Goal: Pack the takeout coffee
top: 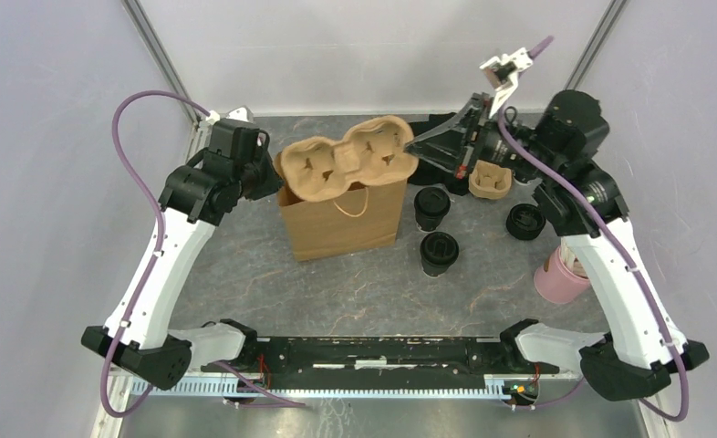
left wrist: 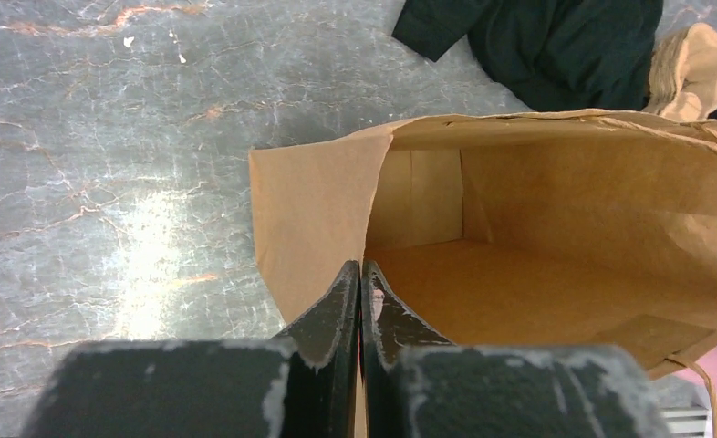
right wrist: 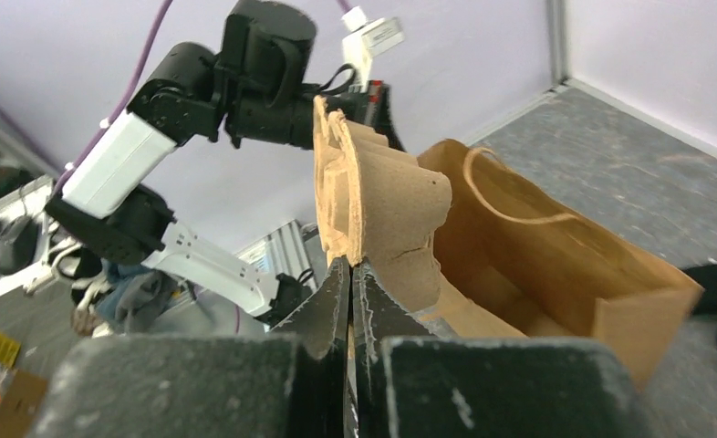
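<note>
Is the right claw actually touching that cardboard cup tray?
Touching. The right wrist view shows the right gripper shut on the cup tray, its edge pinched between the fingertips.

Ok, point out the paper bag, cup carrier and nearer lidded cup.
paper bag point(top: 341, 228), top view, front face.
cup carrier point(top: 344, 159), top view, ridge between the wells.
nearer lidded cup point(top: 439, 248), top view, its lid.

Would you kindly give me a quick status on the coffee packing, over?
Left gripper shut on bag rim. Right gripper shut on cup carrier, across bag mouth. Two lidded cups on table, unpacked. Carrier blocks the opening.
</note>
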